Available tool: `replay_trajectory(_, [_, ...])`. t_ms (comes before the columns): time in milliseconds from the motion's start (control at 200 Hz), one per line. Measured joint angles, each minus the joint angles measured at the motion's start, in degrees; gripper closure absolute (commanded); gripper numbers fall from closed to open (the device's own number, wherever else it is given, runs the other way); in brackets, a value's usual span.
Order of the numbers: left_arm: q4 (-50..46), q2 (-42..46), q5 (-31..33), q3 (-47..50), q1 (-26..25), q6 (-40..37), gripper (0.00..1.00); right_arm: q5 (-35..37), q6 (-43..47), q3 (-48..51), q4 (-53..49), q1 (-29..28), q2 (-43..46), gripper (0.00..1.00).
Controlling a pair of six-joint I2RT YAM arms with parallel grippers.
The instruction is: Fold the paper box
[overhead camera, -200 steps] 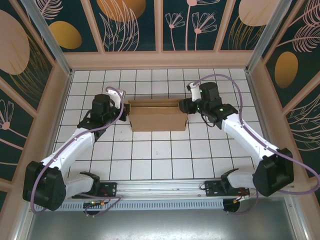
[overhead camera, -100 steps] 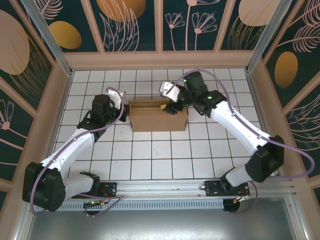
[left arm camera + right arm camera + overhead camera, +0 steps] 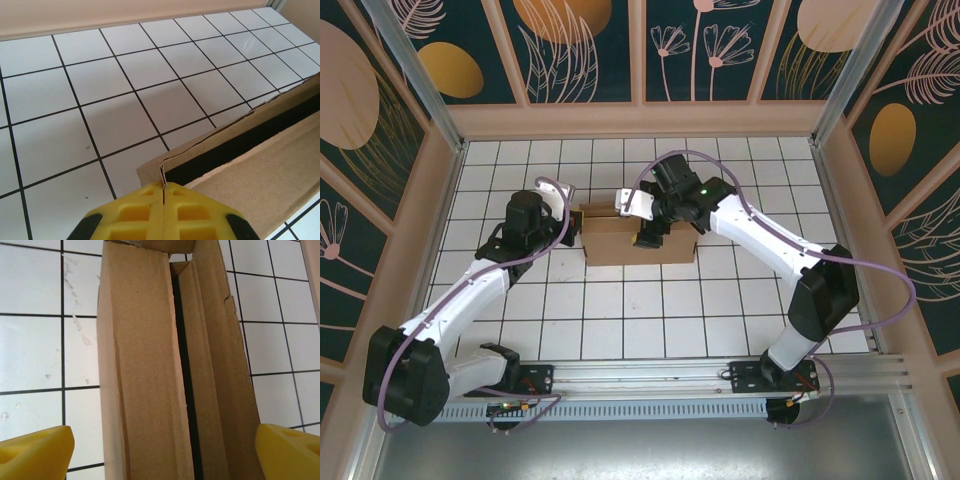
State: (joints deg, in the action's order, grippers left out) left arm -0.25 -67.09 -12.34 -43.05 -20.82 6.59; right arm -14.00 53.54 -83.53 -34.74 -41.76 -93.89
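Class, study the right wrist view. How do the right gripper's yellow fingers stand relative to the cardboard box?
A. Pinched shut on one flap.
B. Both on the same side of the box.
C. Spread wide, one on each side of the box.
C: the right gripper is open, its yellow fingers sit at the two lower corners of the view, and the paper box runs between them.

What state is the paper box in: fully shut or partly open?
Partly open. The paper box is folded into shape, but a narrow dark gap runs between its top panels in both wrist views.
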Motion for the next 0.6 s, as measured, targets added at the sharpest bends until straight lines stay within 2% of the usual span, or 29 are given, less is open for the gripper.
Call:
replay_trajectory(70, [0.0, 0.2, 0.0, 0.2, 0.0, -0.1, 1.00, 1.3, 0.2, 0.0, 0.2, -0.6, -0.1, 0.01])
replay_trajectory(330, [0.1, 0.6, 0.2, 0.7, 0.0, -0.4, 1.00, 7.1, 0.6, -2.1, 1.7, -2.1, -2.8, 0.01])
replay_trajectory(600, [0.1, 0.6, 0.3, 0.7, 0.0, -0.4, 1.00, 7.6, 1.5, 0.0, 3.1, -3.0, -0.5, 0.01])
